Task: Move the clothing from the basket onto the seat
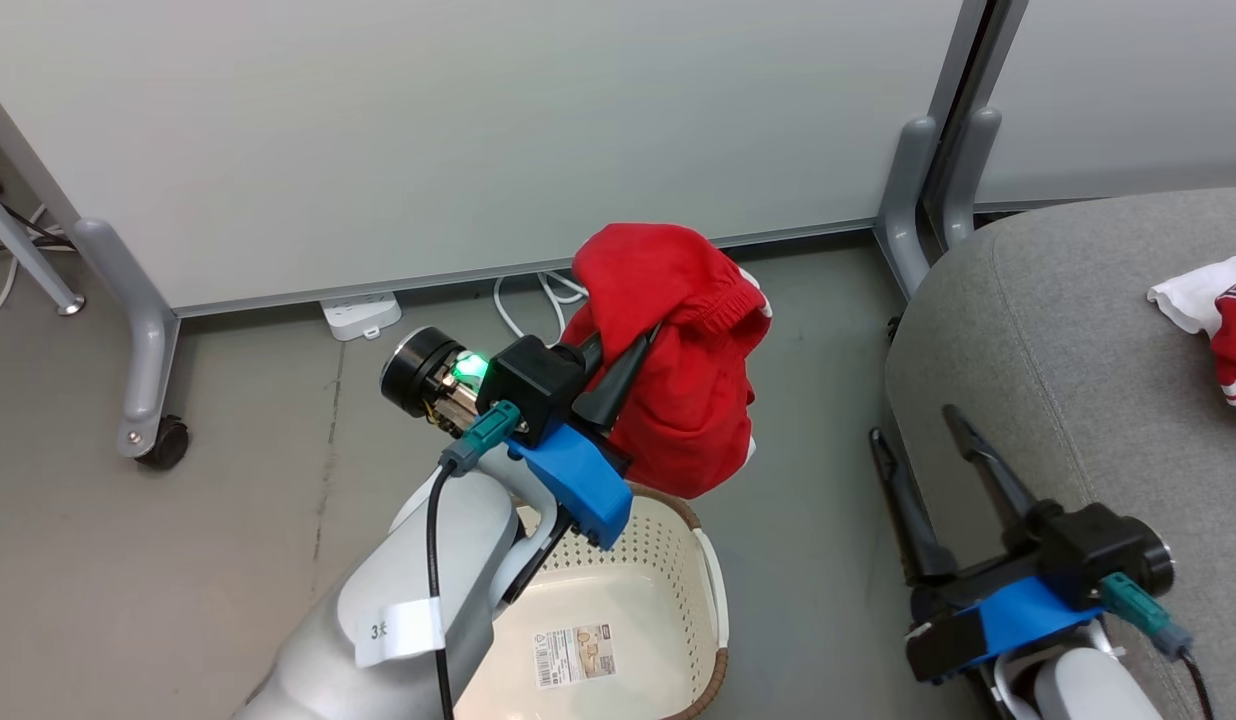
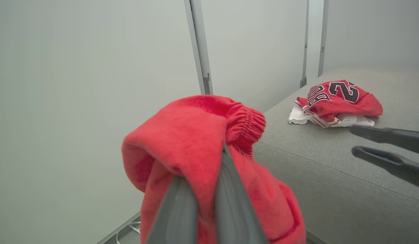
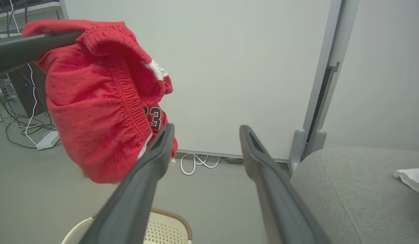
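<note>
Cloth hung bunched from the left gripper (image 1: 626,348), whose two fingers were clamped together on a fold of the red garment (image 1: 678,330), elastic waistband uppermost and the bulk drooping straight down. That bundle was in the air to the left of the seat (image 1: 1078,350), apart from it and above the level of its cushion. The basket (image 1: 668,585) stood on the floor, also left of the seat, with no clothing visible in the part that showed (only a paper label on its floor). On the seat, toward its far right side, lay the jersey (image 2: 338,98), crumpled. The right gripper (image 1: 916,425) hovered at the seat's left edge, fingers spread apart and holding nothing. The coming move probably turned on one fact: the seat lay to the right of the held garment, so the right gripper would come over and grasp the cloth before the left one let go.
</note>
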